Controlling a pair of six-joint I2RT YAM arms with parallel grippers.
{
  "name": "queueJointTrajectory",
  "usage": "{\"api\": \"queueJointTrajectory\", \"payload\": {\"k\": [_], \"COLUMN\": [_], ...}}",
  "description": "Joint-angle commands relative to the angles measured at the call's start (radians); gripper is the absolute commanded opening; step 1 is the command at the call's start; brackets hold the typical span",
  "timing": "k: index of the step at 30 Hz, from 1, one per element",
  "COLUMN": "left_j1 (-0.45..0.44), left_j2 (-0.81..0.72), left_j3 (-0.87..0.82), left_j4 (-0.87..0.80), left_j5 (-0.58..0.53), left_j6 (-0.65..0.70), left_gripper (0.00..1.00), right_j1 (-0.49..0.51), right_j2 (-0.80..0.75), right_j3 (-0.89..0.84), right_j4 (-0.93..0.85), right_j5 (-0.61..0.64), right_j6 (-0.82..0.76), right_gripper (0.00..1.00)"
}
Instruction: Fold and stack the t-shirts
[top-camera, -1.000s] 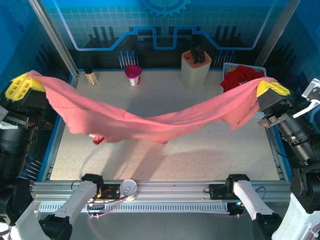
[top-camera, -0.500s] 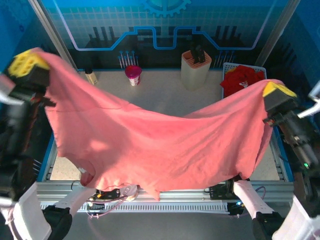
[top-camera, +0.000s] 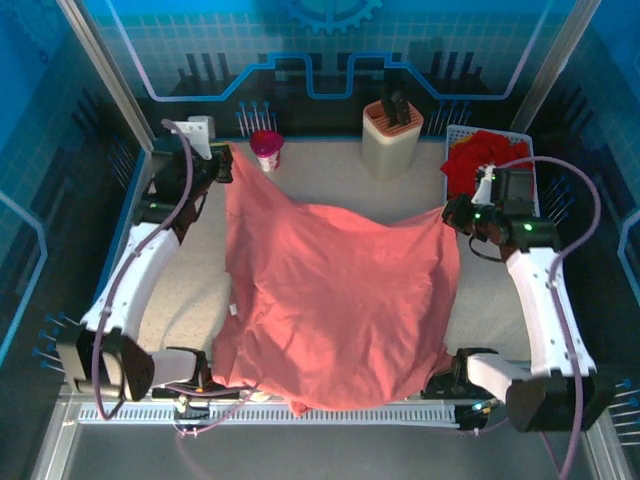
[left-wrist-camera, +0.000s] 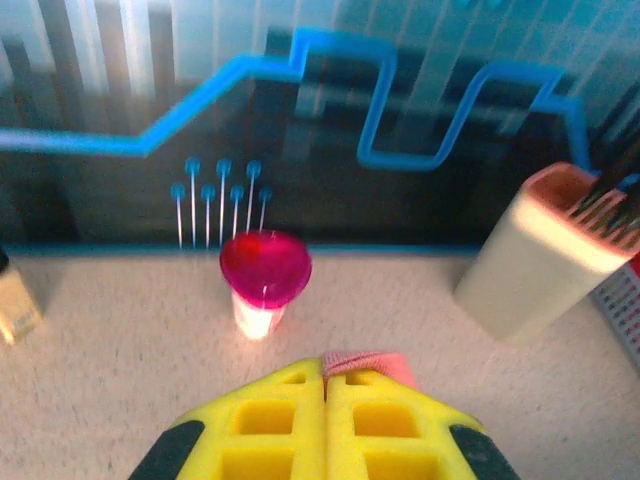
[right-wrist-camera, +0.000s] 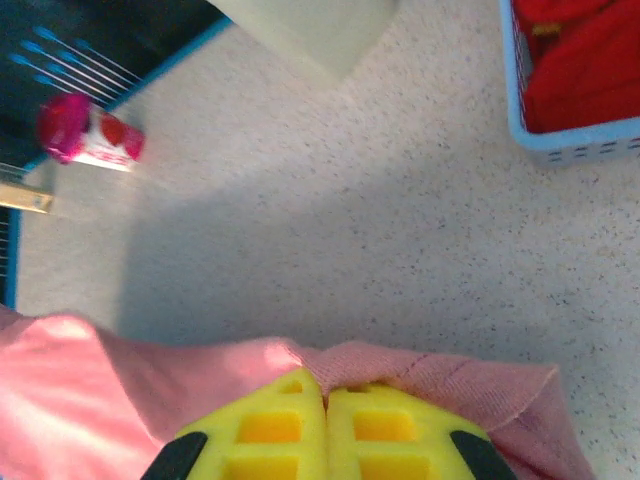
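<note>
While clamped at its far corners, one in the left claw (left-wrist-camera: 325, 375), one in the right claw (right-wrist-camera: 325, 392), both closed on cloth: salmon t-shirt (top-camera: 340, 300) spread across the desk (top-camera: 330, 185), likely for smoothing before folding. Red t-shirts (top-camera: 487, 152) waiting in basket (top-camera: 460, 131).

Light is cool and blue-tinted, brightest on the pale tabletop (top-camera: 330, 175). Ahead of the left gripper (left-wrist-camera: 325, 368) the pink cup (left-wrist-camera: 265, 275) glows and the back wall (left-wrist-camera: 320, 100) blurs. Ahead of the right gripper (right-wrist-camera: 325, 388) a soft grey shadow lies beyond the salmon t-shirt (right-wrist-camera: 90, 390); far objects smear.
</note>
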Motion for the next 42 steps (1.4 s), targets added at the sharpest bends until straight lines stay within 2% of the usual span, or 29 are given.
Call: {"api": "queueJointTrajectory", "payload": {"k": [1,5,8,12,16,20,24,36,42], "left_j1": [0.010,0.011,0.011,0.011,0.011,0.012,0.021,0.022,0.020], "left_j2": [0.080,0.257,0.359,0.417,0.399,0.328,0.248,-0.034,-0.098], "left_j3": [0.014,0.142,0.263,0.327,0.292,0.181,0.086,-0.163,-0.242], "left_j4": [0.128,0.087,0.038,0.024,0.013,0.031,0.005,-0.186,-0.272], "left_j5": [-0.064,-0.065,-0.049,-0.032,-0.051,-0.090,-0.077,-0.069,-0.026], "left_j6": [-0.039,-0.034,-0.031,-0.015,0.007,0.033,0.020,-0.090,-0.139], "left_gripper": [0.00,0.00,0.00,0.00,0.00,0.00,0.00,0.00,0.00], "right_j1": [-0.022,-0.044,-0.054,-0.070,-0.078,-0.085,-0.091,-0.093,-0.108], "right_j2": [0.102,0.290,0.428,0.563,0.632,0.636,0.595,0.460,0.449], "right_j3": [-0.008,0.037,0.122,0.212,0.259,0.253,0.216,0.049,-0.014], "right_j4": [0.167,0.267,0.278,0.264,0.244,0.218,0.200,0.126,0.121], "right_j5": [-0.004,-0.042,-0.093,-0.150,-0.187,-0.171,-0.163,-0.081,-0.064], "right_j6": [-0.020,-0.017,-0.021,-0.032,-0.050,-0.075,-0.082,-0.098,-0.107], "right_gripper": [0.00,0.00,0.00,0.00,0.00,0.00,0.00,0.00,0.00]}}
